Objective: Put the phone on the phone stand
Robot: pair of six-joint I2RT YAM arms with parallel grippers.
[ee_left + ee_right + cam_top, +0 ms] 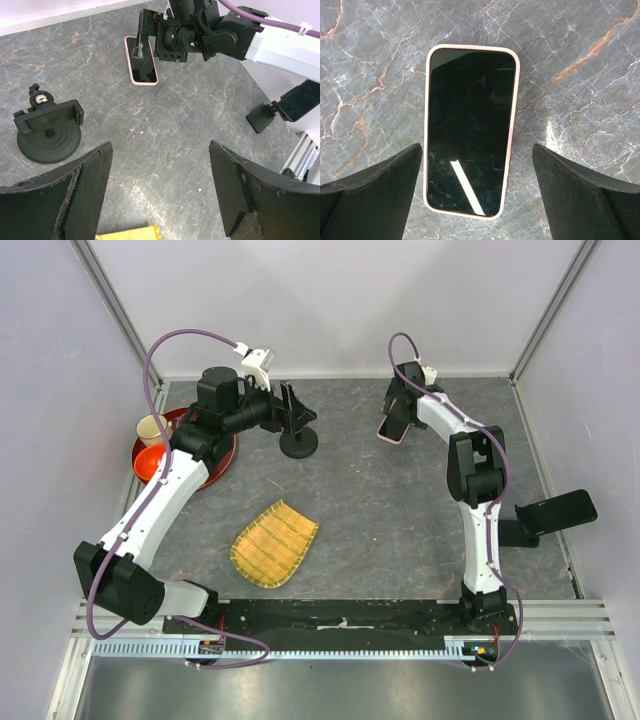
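Phone: lies flat on the bench, screen up, pale pink rim showing all round. It sits in the far part of the bench, right of centre.
Phone stand: upright on its round disc base at far centre-left, clamp on top with nothing in it. It is clear of the phone, with bare bench between them.
Right tool: directly over the phone with its jaws spread. One finger stands off each long side of the phone, wider than the case. No contact with the phone is visible. The overhead view shows the tool covering much of the phone.
Left tool: jaws wide apart with nothing between them, only bare bench. In the overhead view it sits close to the stand, on its left side. The stand is outside the fingers, not between them.
Woven mat: yellow, flat, near centre-left.
Red tray: at the far left, partly under the left arm, with a cream cup and an orange bowl at its left side.
Black phone: propped on a folding stand at the right edge, well apart from the pink-rimmed phone.
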